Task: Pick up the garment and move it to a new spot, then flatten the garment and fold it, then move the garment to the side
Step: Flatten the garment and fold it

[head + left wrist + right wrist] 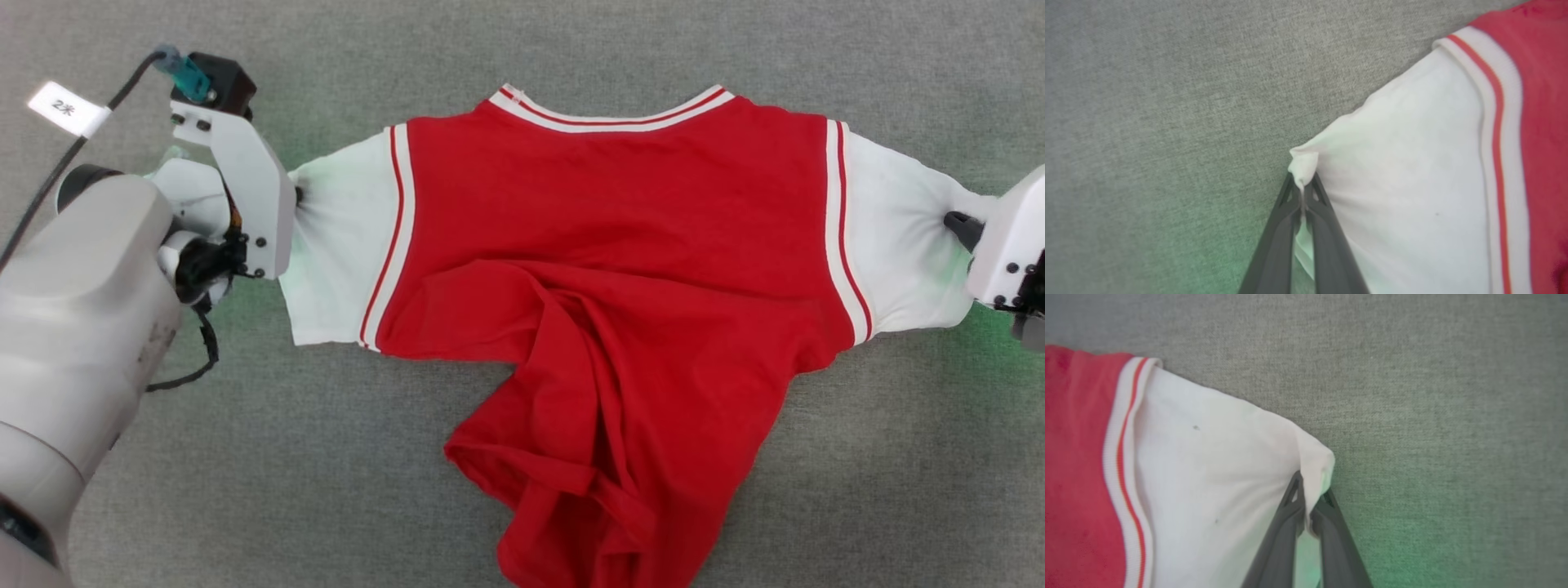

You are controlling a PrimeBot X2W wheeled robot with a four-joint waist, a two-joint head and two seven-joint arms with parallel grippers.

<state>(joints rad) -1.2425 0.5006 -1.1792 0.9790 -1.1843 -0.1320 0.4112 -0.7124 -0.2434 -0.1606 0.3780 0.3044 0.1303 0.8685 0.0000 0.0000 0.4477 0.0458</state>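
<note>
The garment (604,245) is clenched at its sleeve tips by left hand (1302,185) and right hand (1309,490); best drawn evenly outward, low, so its crumpled hem spreads flat.

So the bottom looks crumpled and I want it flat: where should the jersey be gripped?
Take the garment by its bunched lower edge, coming from the near side, opposite the collar. The upper part lies spread between its sleeves but the bottom is twisted, so a pull toward the robot should straighten it.
</note>
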